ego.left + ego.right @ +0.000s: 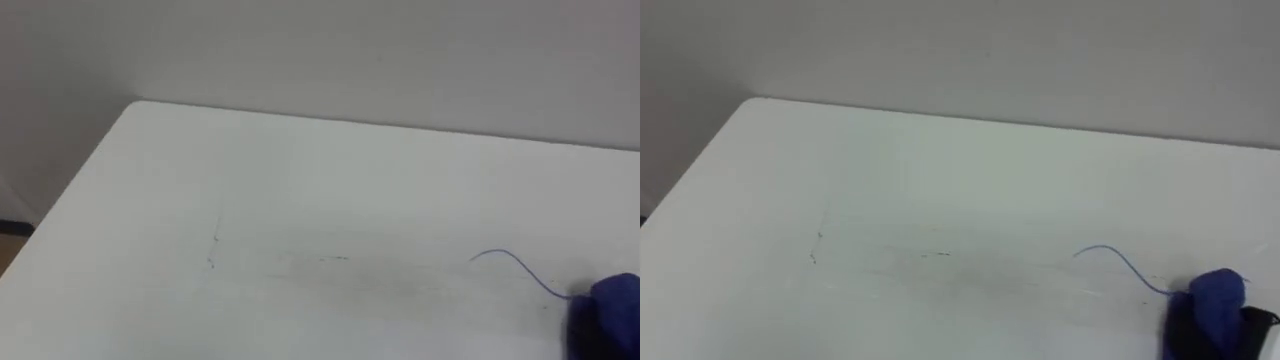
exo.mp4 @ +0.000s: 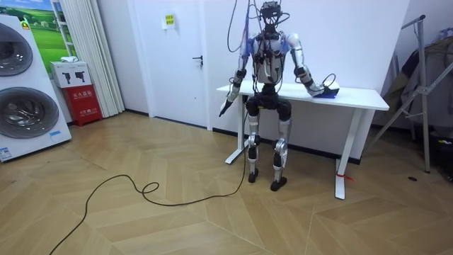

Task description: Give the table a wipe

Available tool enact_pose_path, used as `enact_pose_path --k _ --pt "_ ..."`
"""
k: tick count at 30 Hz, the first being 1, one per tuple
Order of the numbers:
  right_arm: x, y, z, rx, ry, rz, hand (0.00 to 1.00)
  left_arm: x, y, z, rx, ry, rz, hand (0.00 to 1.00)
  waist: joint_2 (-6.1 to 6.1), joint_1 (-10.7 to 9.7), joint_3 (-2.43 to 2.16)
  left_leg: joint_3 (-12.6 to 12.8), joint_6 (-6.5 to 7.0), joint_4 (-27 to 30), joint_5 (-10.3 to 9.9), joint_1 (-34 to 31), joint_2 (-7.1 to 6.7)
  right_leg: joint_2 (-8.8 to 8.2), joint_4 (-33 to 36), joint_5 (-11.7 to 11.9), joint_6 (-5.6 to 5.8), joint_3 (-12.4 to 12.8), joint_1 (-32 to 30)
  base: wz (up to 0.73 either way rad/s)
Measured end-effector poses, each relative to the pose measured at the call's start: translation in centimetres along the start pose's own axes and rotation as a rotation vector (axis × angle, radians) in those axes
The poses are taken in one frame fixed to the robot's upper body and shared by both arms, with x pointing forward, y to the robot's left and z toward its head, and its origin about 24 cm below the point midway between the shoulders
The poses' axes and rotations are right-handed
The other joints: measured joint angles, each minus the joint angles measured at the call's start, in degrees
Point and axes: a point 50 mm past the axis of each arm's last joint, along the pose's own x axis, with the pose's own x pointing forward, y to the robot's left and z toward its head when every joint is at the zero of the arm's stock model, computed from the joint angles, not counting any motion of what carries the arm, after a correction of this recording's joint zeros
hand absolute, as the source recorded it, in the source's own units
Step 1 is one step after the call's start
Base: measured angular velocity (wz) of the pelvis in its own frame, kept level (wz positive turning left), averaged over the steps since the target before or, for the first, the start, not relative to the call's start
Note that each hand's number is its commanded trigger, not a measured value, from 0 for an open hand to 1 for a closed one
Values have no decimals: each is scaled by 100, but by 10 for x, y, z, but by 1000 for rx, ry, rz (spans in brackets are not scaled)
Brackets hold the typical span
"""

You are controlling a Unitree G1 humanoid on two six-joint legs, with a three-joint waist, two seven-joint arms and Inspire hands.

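In the left eye view the white table runs up to a pale wall, and the blue cloth lies on the tabletop at the lower right edge of the view, a blue line on the tabletop curving from it toward the middle of the table. A few faint grey marks show on the surface left of centre. In the right eye view a dark shape just beneath the cloth is probably the right hand, but I cannot tell how its fingers sit on the cloth. In the room view the robot stands against the table's near edge, its back to the camera, with the right arm stretched onto the tabletop at the cloth. The left hand hangs below the table's end on the room view's left, its fingers seemingly straight and pointing down.
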Motion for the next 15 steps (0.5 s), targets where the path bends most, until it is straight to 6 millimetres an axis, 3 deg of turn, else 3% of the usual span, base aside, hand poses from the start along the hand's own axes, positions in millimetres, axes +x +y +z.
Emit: enact_pose_path --k 2,4,5,6,7,8,9,11,13,15 --pt "2 5 16 19 7 9 100 -2 -9 2 0 -1 -32 0 4 122 0 109 8 -11 -12 21 44 40 -4 73 -20 116 -33 -48" --pt "7 10 38 19 -4 39 100 -3 -21 3 25 7 -67 0 19 370 7 288 -24 -25 -32 33 120 92 24 154 -57 222 -122 -60" --pt "10 16 67 17 -73 89 100 -4 -27 3 62 14 -90 0 25 567 17 369 -63 -22 -53 23 174 138 74 196 -110 183 -177 -67" --pt "9 25 108 4 -224 165 100 -4 -32 3 94 23 -106 0 31 721 28 338 -77 -17 -51 0 196 185 100 234 -169 155 -252 -64" --pt "7 30 132 -2 -315 210 100 -4 -34 3 106 23 -112 0 34 799 34 323 -87 -12 -52 -15 214 209 98 250 -195 155 -277 -38" --pt "-2 40 182 -19 -514 286 100 -5 -38 8 123 15 -125 0 44 935 62 246 -83 9 -57 -71 234 254 96 266 -227 152 -329 0" --pt "-9 43 222 -36 -672 332 100 -5 -44 16 128 -4 -138 0 80 1065 146 35 -105 51 -41 -124 218 284 95 255 -248 104 -332 22" --pt "-23 48 262 -71 -834 394 100 -6 -50 23 119 -25 -151 0 94 1279 184 -160 -145 107 -10 -234 193 279 76 121 -291 29 -396 68" --pt "-28 50 271 -113 -893 434 100 -7 -47 22 110 -28 -150 0 95 1496 181 -300 -180 57 76 -274 117 241 83 29 -303 -96 -385 72" --pt "-31 52 257 -97 -880 452 100 -12 -34 -15 131 63 -128 0 88 1412 172 -458 -144 -52 133 -169 29 175 66 -28 -255 -308 -219 43"
